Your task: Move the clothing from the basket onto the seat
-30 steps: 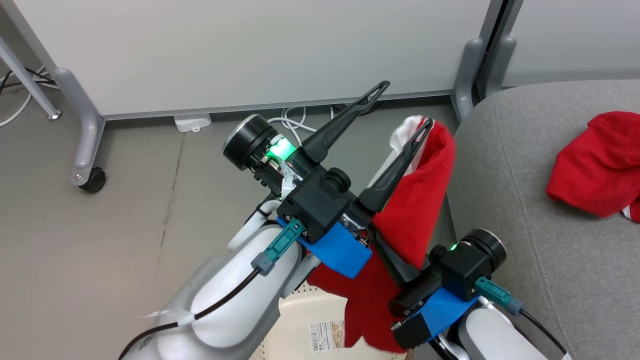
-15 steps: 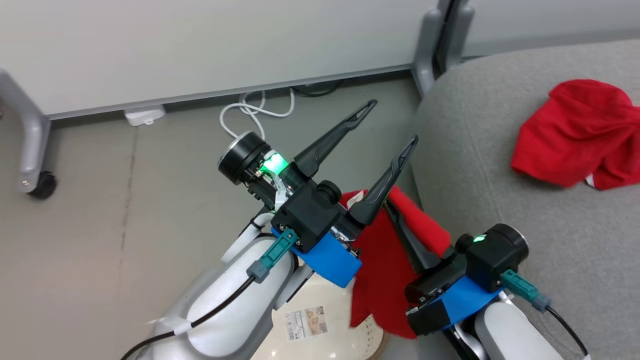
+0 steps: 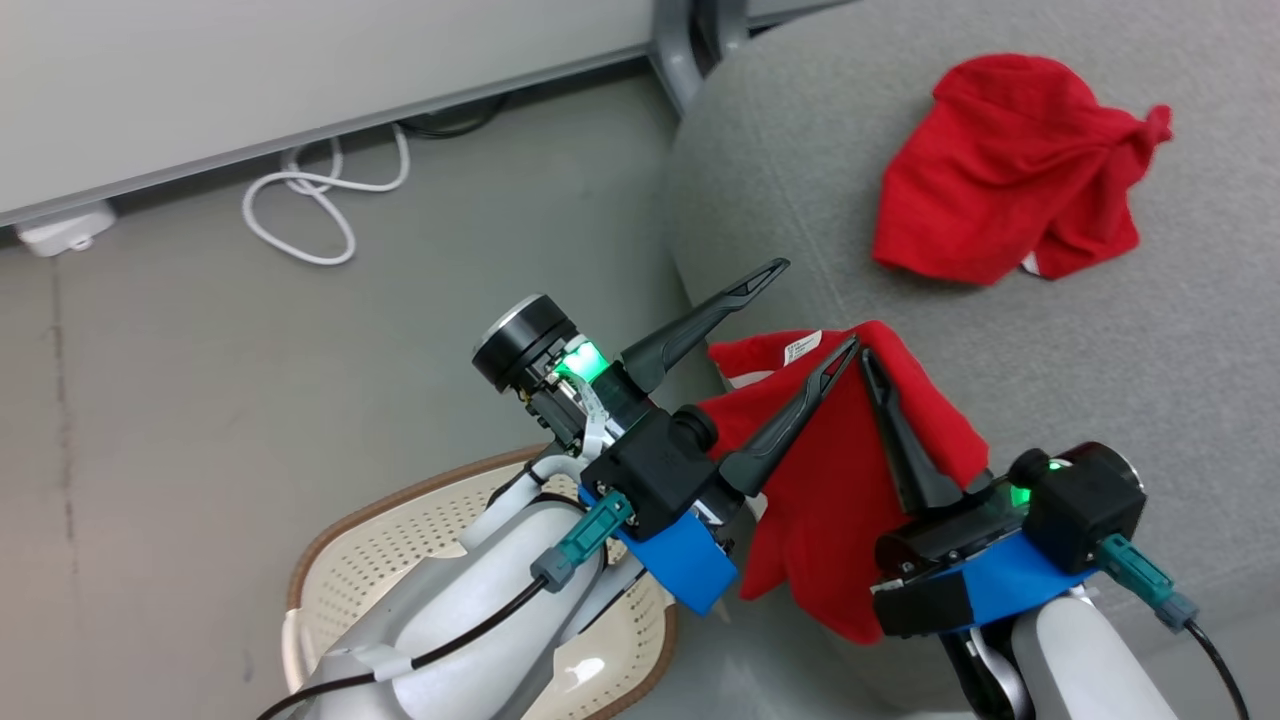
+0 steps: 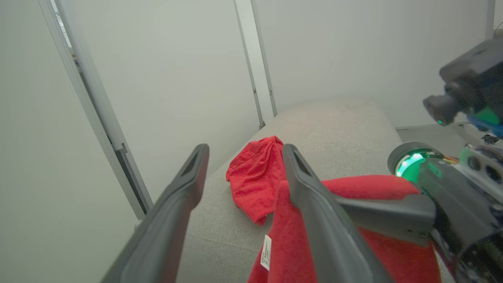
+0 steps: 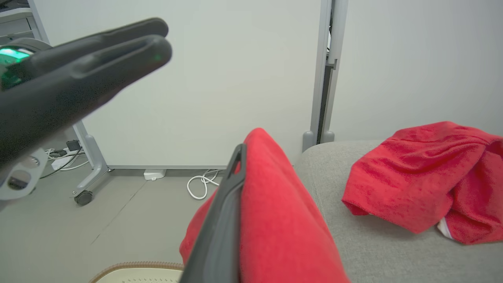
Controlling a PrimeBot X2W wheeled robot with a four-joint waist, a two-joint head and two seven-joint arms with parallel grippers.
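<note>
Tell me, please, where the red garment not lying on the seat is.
Head view, lower right: the garment hangs from the shut right claw, beside the left claw, at the edge of the seat.

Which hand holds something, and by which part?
The right hand is shut on a red garment, pinched at its upper fold; the left hand is open and empty.

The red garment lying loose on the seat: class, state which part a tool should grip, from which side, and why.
Probably the twisted corner of the red garment, taken from above: it lies crumpled on the seat, and that bunched tip juts from the pile, offering folds to pinch, not flat cloth.
</note>
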